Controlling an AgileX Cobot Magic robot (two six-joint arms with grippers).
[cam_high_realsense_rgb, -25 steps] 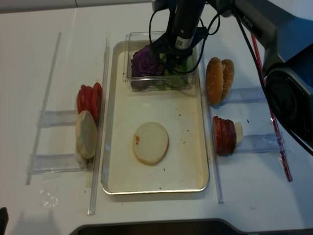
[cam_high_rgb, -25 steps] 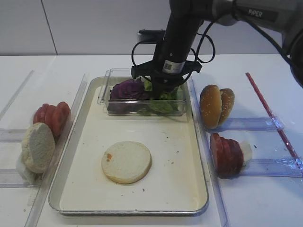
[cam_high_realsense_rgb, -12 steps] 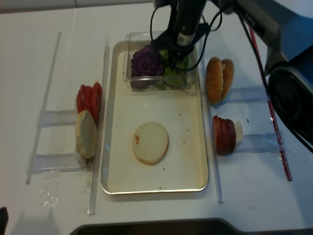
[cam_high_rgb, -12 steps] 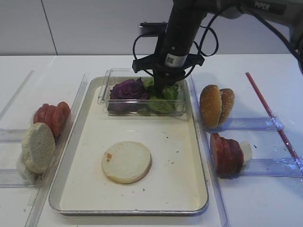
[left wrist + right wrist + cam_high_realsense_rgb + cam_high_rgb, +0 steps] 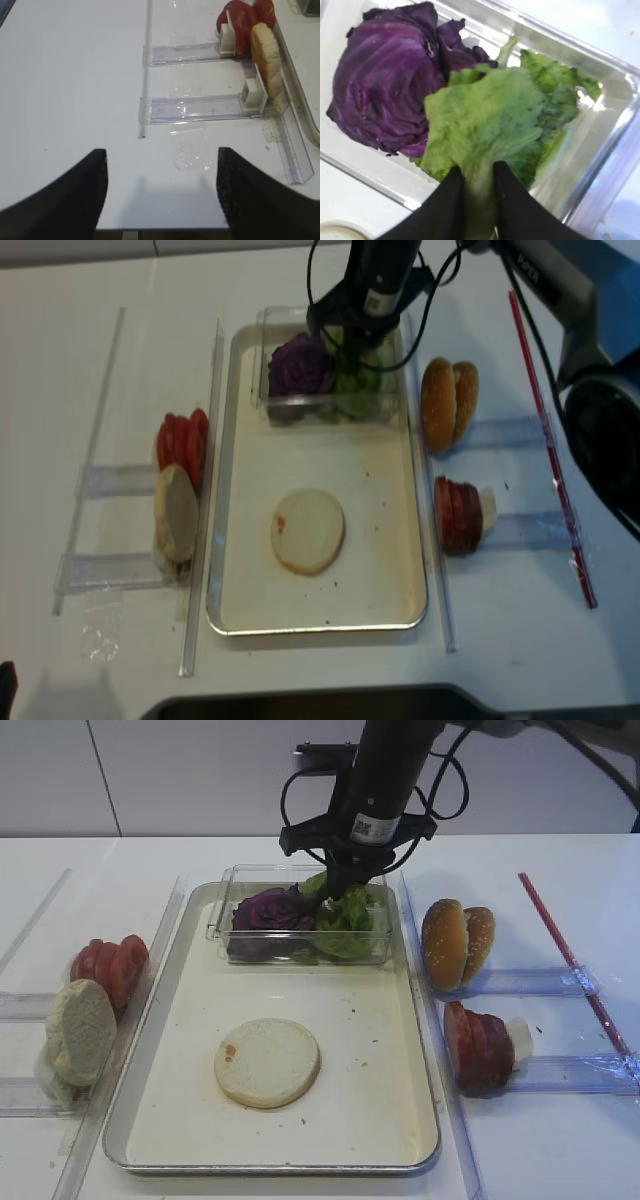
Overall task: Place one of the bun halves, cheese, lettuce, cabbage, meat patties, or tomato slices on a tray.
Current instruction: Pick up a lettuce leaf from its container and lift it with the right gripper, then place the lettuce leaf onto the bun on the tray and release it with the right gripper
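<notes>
Exterior high – right tool [image 5: 345, 880]: clenched on a lettuce [image 5: 345, 910] leaf, seen above the clear box [image 5: 225, 915] at the far end of the tray [image 5: 140, 1140].
Exterior high – lettuce: partly raised from the box, its lower frills near the leaves left inside, beside the cabbage [image 5: 272, 910].
Exterior high – tray: one pale bun half [image 5: 267, 1062] is lying cut face up on the cream bottom; bare floor is seen around it.
Right wrist – grip: the pale rib of the lettuce [image 5: 490, 125] is pinched between the two dark fingers [image 5: 445, 210], the blade hanging free beyond them.
Right wrist – handling: the leaf is judged light, soft and floppy; a hold on the rib is judged firmer than one on the thin frilled edge, which could tear.
Right wrist – risk: a smooth rib may slip out if swung fast; the cabbage [image 5: 385, 85] is touching the leaf and could be dragged along.
Left wrist – left tool [image 5: 162, 195]: fingers spread wide apart, nothing held, above bare table [image 5: 65, 90].
Left wrist – holders: tomato slices [image 5: 245, 22] and a bun half [image 5: 267, 55] are stood on edge.
Exterior high (realsense) – layout: sesame buns [image 5: 448, 403] and patties [image 5: 458, 517] are stood to the right of the tray.
</notes>
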